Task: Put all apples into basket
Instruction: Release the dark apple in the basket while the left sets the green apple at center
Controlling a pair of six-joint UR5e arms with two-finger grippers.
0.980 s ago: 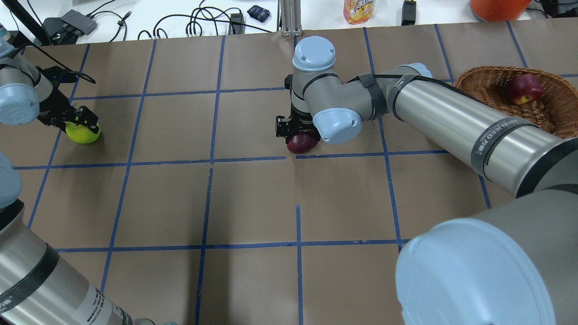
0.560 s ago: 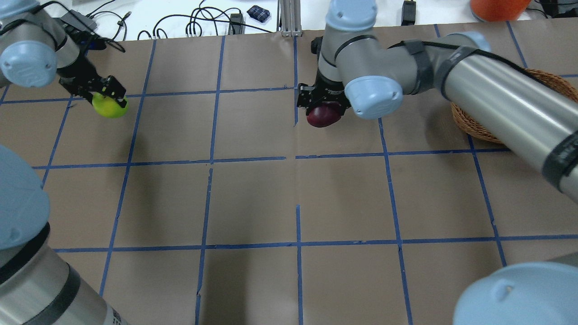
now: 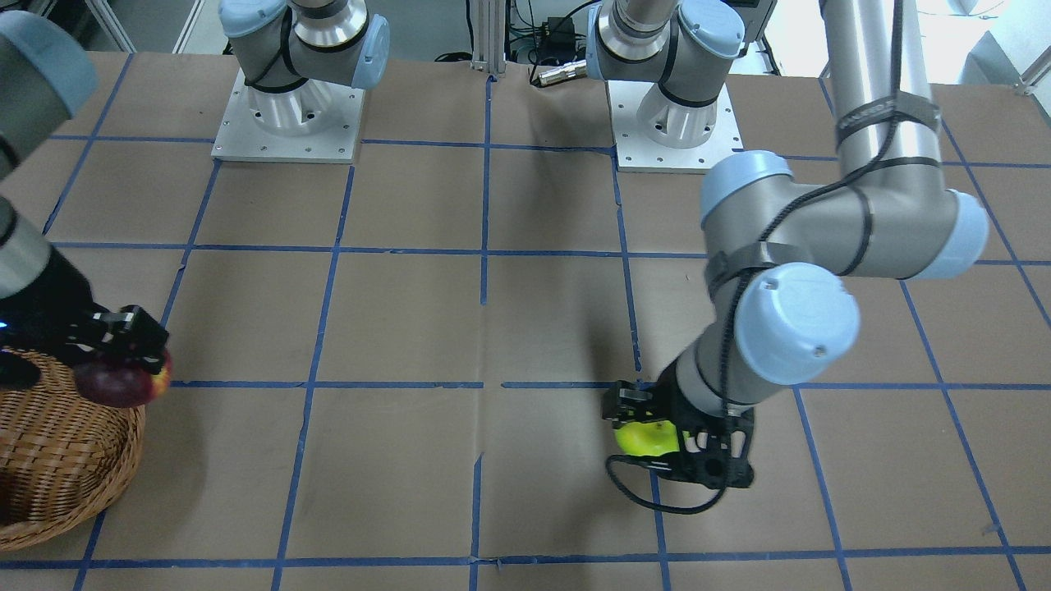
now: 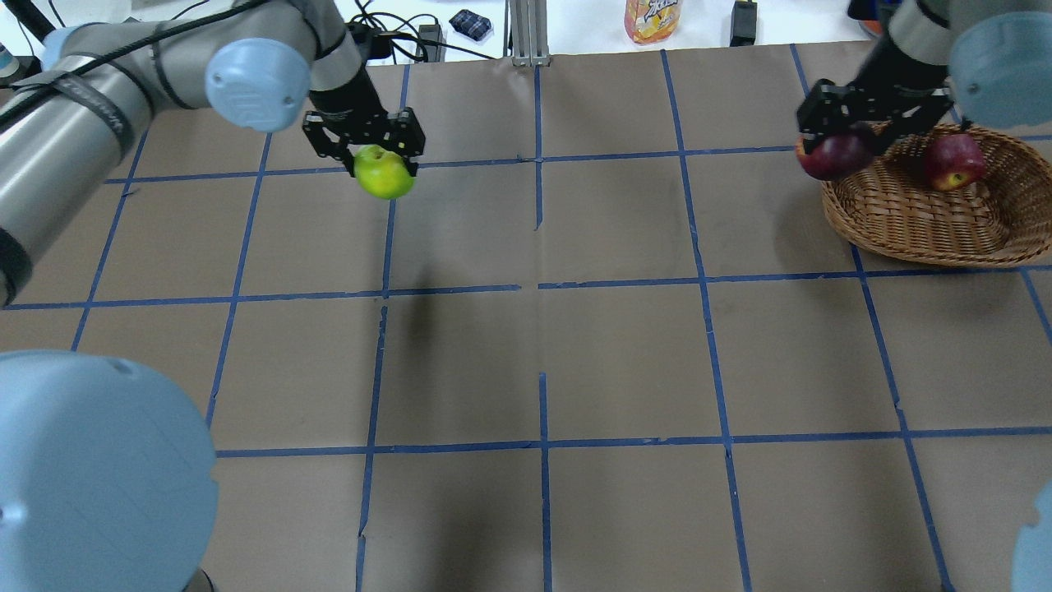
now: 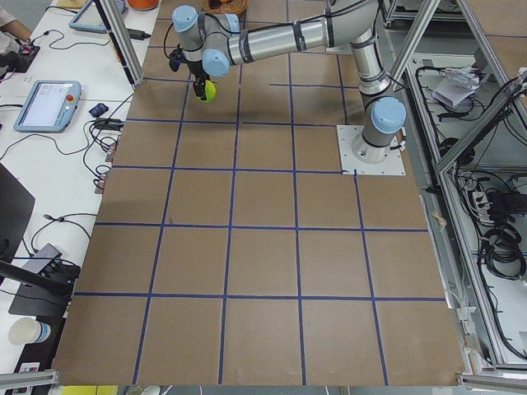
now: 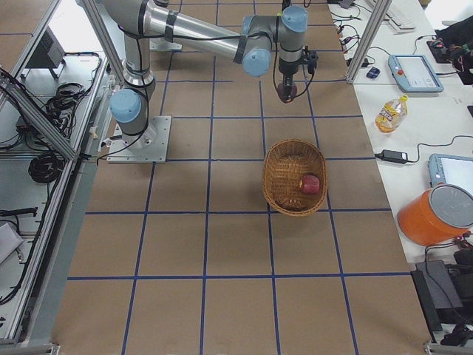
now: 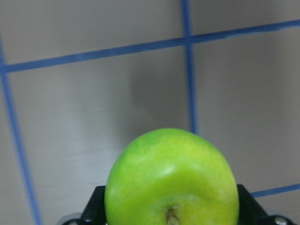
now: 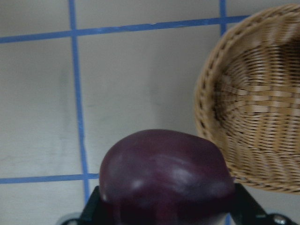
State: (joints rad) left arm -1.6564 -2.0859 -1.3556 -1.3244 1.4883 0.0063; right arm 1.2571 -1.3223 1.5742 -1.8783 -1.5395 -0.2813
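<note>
My left gripper is shut on the yellow-green apple and holds it above the table, left of centre at the far side. The apple fills the left wrist view and shows in the front view. My right gripper is shut on the dark maroon apple and holds it in the air just at the left rim of the wicker basket. The right wrist view shows that apple beside the basket rim. The red apple lies inside the basket.
A juice bottle, cables and a charger lie on the white bench beyond the table's far edge. An orange bucket and tablets stand there too. The arm bases are bolted at the robot's side.
Both arms have swung to the right with their apples. The green apple went from the far left towards the centre. The maroon apple went from the centre to the basket's left rim.
</note>
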